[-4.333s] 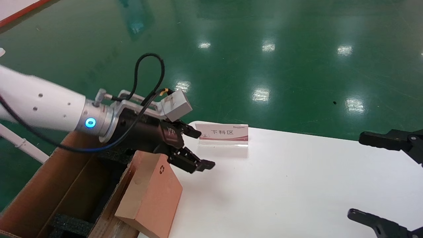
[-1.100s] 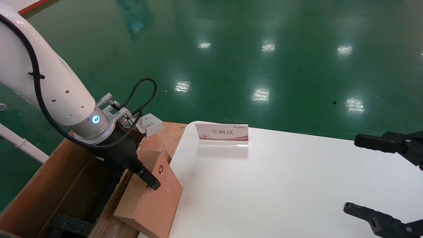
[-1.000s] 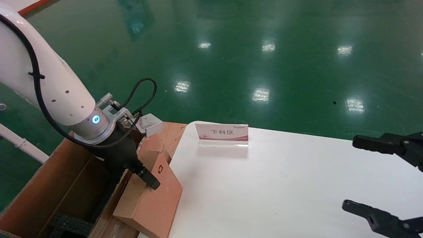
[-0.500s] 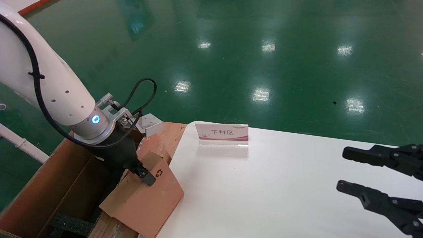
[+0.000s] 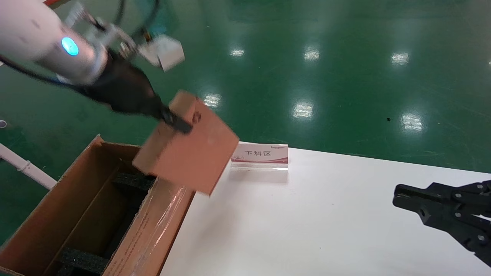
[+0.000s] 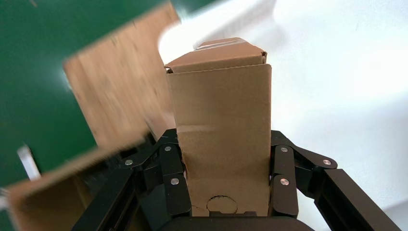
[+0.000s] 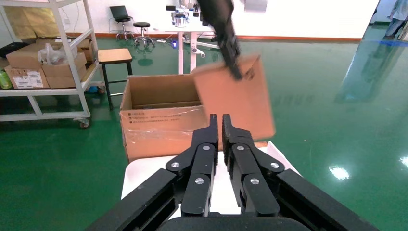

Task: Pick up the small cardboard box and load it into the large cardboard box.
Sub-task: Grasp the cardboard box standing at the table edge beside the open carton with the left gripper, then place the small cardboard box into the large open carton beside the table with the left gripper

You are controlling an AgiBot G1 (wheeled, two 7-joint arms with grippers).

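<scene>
My left gripper (image 5: pixel 174 119) is shut on the small cardboard box (image 5: pixel 190 147) and holds it in the air, tilted, above the right flap of the large cardboard box (image 5: pixel 50 214) and the table's left edge. In the left wrist view the small box (image 6: pixel 221 120) sits between my fingers (image 6: pixel 173 173). The large box stands open at lower left with black foam blocks (image 5: pixel 82 260) inside and clear tape on its near flap (image 5: pixel 153 230). My right gripper (image 5: pixel 399 195) is shut and empty over the table's right side; its view shows the small box (image 7: pixel 240 96) and the large box (image 7: pixel 154 120).
A white table (image 5: pixel 307 222) holds a small sign stand (image 5: pixel 259 155) near its far left corner. Green floor lies beyond. In the right wrist view a shelf with boxes (image 7: pixel 43 62) and a stool (image 7: pixel 113 57) stand behind the large box.
My left gripper has lifted the small box from the large box's flap high into the air. My right gripper has closed and shifted slightly inward over the table.
</scene>
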